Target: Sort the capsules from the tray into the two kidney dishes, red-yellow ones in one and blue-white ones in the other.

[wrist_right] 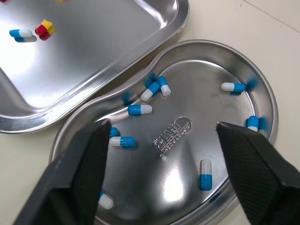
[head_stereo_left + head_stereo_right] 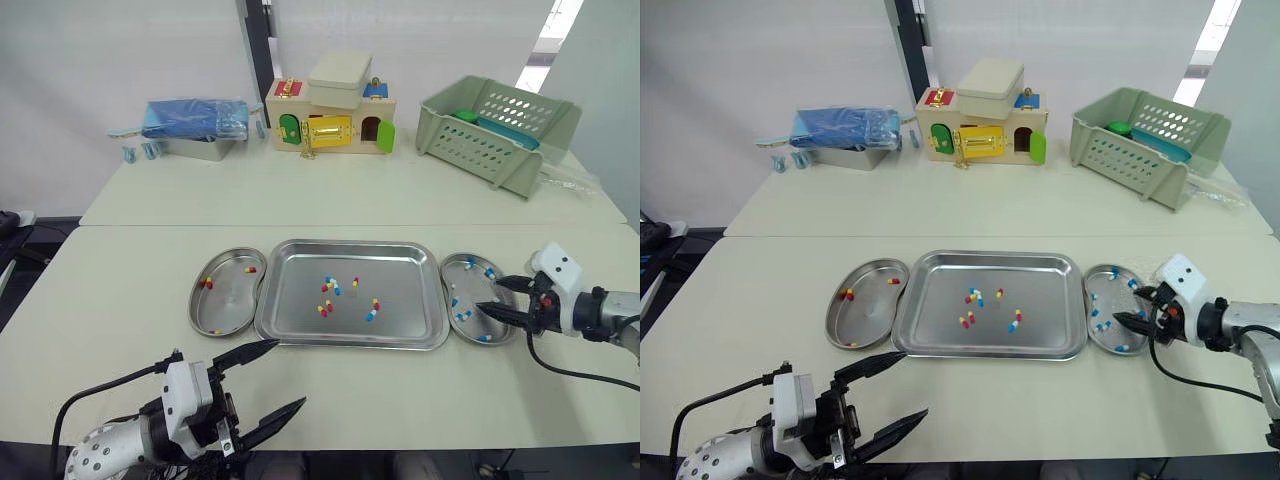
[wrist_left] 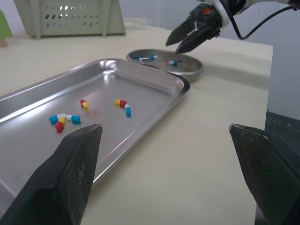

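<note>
One tray in the middle of the table: found the left kidney dish just beside it on one side and the right kidney dish just beside it on the other. Saw mixed capsules, red-yellow and blue-white, lying loose in the tray. Counted a few red-yellow capsules in the left dish and more blue-white capsules in the right dish. Found the right gripper just over the right dish, fingers spread apart, holding nothing. Found the left gripper low by the table's near edge, in front of the tray, also wide apart and empty.
</note>
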Available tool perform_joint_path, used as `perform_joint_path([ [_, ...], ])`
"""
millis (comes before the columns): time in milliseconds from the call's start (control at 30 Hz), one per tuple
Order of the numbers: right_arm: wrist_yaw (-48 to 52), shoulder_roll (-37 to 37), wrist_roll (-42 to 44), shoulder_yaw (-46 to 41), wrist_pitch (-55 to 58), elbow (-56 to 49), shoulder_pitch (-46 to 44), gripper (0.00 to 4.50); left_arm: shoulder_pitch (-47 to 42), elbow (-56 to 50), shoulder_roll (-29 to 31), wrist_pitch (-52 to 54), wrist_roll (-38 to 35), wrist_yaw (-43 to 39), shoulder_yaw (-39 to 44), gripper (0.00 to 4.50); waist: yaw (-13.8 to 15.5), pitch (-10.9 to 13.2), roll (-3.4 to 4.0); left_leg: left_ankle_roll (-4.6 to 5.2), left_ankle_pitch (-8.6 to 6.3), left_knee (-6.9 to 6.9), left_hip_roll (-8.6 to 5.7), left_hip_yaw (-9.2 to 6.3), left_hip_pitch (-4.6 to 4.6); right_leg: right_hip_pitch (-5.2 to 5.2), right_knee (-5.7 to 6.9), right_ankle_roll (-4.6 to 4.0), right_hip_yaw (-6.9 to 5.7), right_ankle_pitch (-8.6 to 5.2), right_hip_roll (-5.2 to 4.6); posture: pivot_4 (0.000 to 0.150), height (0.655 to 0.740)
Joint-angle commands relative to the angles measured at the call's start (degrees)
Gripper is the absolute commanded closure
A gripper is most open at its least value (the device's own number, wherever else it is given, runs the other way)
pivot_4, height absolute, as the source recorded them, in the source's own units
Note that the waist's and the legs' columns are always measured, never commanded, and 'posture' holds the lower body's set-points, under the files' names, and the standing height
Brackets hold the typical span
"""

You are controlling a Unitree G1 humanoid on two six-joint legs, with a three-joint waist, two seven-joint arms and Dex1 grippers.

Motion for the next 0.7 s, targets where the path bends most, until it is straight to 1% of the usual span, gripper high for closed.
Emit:
perform_joint_path([
  [33,4.36,-0.87,5.05,-7.91,-4.02,-0.89,3.08,0.04,1.00,-2.29,-0.05,-0.45,-0.70,1.17,3.79,0.00,0.25,0.00,-0.01,0.00,0.00,0.00,0.00,0.00,0.00,0.01,-0.01,0.00,-0.01,0.00,0.00,0.150,0.7400],
  [133,8.97,-1.28,7.75,-14.02,-7.89,0.77,8.30,0.04,1.48,-2.64,-0.30,0.83,-0.70,4.00,7.67,0.00,0.88,0.01,-0.02,0.01,-0.01,0.00,0.00,-0.01,0.00,0.05,-0.06,0.00,-0.03,0.00,0.00,0.150,0.7400],
  [233,11.68,-3.01,6.80,-16.43,-11.90,6.55,11.55,0.04,4.36,-3.49,0.42,2.22,-0.86,4.49,11.82,0.00,0.93,0.02,-0.05,0.01,-0.01,0.01,0.00,0.01,0.08,0.17,-0.09,0.00,-0.02,0.00,-0.01,0.150,0.7400],
  [333,14.05,-4.91,8.17,-18.47,-12.21,10.20,13.39,0.04,6.64,-4.24,0.52,5.07,-2.03,6.46,16.90,0.00,0.83,0.02,-0.05,0.02,-0.01,-0.04,-0.01,0.03,0.31,0.35,-0.11,0.00,-0.02,0.00,-0.02,0.150,0.7400],
  [400,15.56,-6.28,7.91,-18.88,-12.95,12.28,14.40,0.04,8.57,-3.16,0.85,6.13,-2.01,6.23,20.88,0.00,0.63,0.03,-0.05,0.03,-0.02,-0.10,0.02,0.06,0.51,0.48,-0.09,-0.03,0.01,-0.02,0.00,0.150,0.7400],
  [500,17.37,-8.11,6.46,-17.76,-15.64,15.96,14.38,0.04,9.60,0.26,1.51,8.57,-3.26,7.28,28.80,0.00,0.55,0.03,-0.06,0.03,-0.02,-0.14,0.03,0.09,0.68,0.64,-0.13,-0.04,0.02,-0.04,0.00,0.150,0.7400],
  [633,19.03,-9.60,5.95,-15.48,-17.69,19.41,12.90,0.04,12.41,7.82,3.95,10.57,-2.25,3.47,36.57,0.00,0.34,0.05,-0.09,0.03,-0.02,-0.15,0.03,0.10,0.68,0.64,-0.15,-0.04,0.02,-0.04,0.00,0.150,0.7400],
  [700,19.90,-9.93,4.67,-14.15,-20.29,20.63,13.56,0.04,10.90,13.60,6.22,9.60,-0.91,2.28,39.35,0.00,0.37,0.05,-0.10,0.03,-0.02,-0.17,0.03,0.08,0.69,0.64,-0.15,-0.04,0.00,-0.05,0.00,0.150,0.7400],
])
